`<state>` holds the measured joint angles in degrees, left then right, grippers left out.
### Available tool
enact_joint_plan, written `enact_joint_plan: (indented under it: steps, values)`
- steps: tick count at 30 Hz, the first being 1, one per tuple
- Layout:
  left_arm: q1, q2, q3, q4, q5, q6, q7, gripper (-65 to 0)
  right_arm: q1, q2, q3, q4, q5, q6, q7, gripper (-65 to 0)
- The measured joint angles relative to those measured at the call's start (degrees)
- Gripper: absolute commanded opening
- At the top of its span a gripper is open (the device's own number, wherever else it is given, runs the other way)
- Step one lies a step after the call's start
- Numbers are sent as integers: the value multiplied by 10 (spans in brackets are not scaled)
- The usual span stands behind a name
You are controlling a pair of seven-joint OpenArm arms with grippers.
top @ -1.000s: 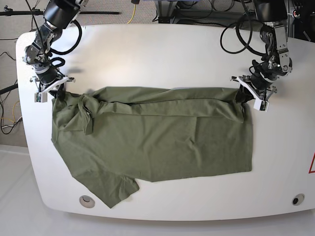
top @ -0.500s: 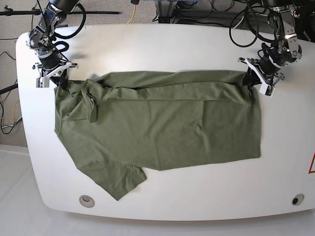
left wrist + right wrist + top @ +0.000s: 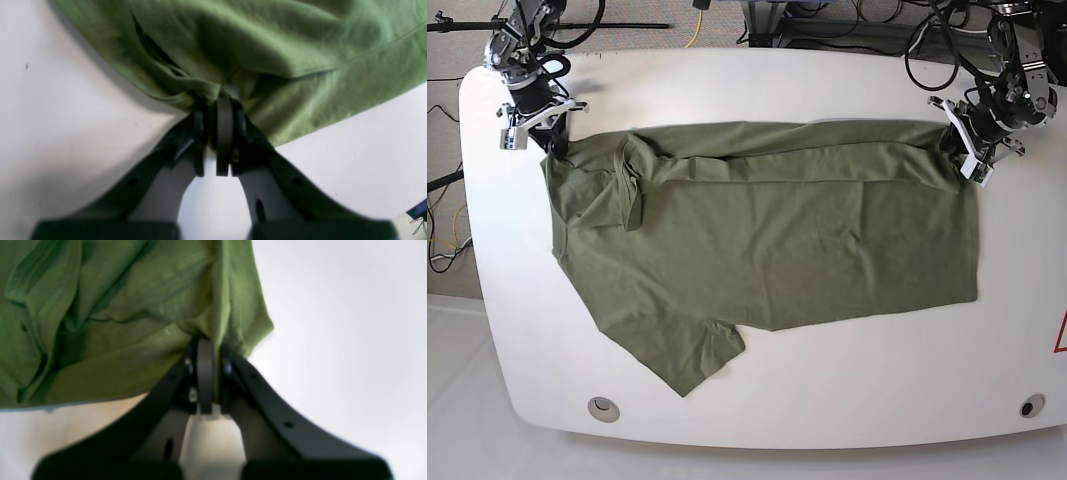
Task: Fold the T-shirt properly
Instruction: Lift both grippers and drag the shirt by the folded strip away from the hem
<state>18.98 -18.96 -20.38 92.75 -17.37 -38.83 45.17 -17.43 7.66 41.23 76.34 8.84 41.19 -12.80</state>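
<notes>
T-shirt between both grippers' pinches

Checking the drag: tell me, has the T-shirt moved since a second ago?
Yes. The T-shirt has slid toward the table's far edge, leaving more bare table in front.

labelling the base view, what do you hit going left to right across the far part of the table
right claw shut on the T-shirt's corner → folded-over sleeve → T-shirt body → left claw shut on the opposite corner → bare white table
</notes>
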Motion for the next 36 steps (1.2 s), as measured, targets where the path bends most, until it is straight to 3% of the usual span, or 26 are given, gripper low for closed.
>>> enact_joint_plan:
  steps: [22, 31, 36]
  values:
    - [5, 1, 0, 2, 82, -7, -30, -650, -70, -42, 7, 6, 39, 11, 52, -650]
    - [2, -13, -11, -82, 47, -19, -135, -650, -95, -46, 7, 9, 47, 27, 63, -650]
    - [2, -14, -14, -108, 28, -19, -159, -650, -100, -54, 38, 9, 46, 41, 58, -650]
